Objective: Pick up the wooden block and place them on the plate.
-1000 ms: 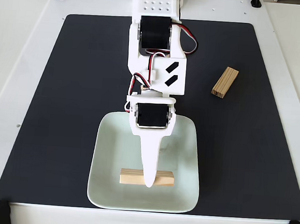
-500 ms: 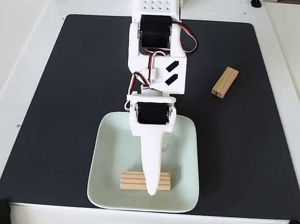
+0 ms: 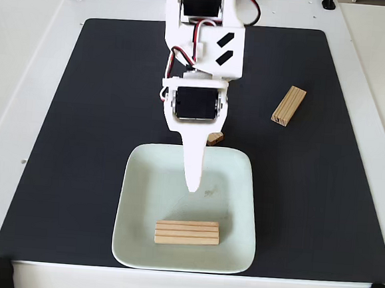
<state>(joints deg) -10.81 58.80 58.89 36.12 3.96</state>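
Since 1 s ago the tool (image 3: 191, 184) has let go of the wooden block (image 3: 187, 231) and lifted back; the block now lies flat on the plate (image 3: 143, 173) nr the worktop's front edge. Can't tell if fingers are spread or together from this angle. Another block (image 3: 288, 105) sits twd the right edge. Next, I'd say: clear the rim w/ height, then swing over & line fingers across its narrow sides.

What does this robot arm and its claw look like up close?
The arm is white plastic with boxy black motors set into it, two slanted black bars as markings, and red, black and white wires looping between joints. Its claw is a long white finger narrowing to a rounded tip.
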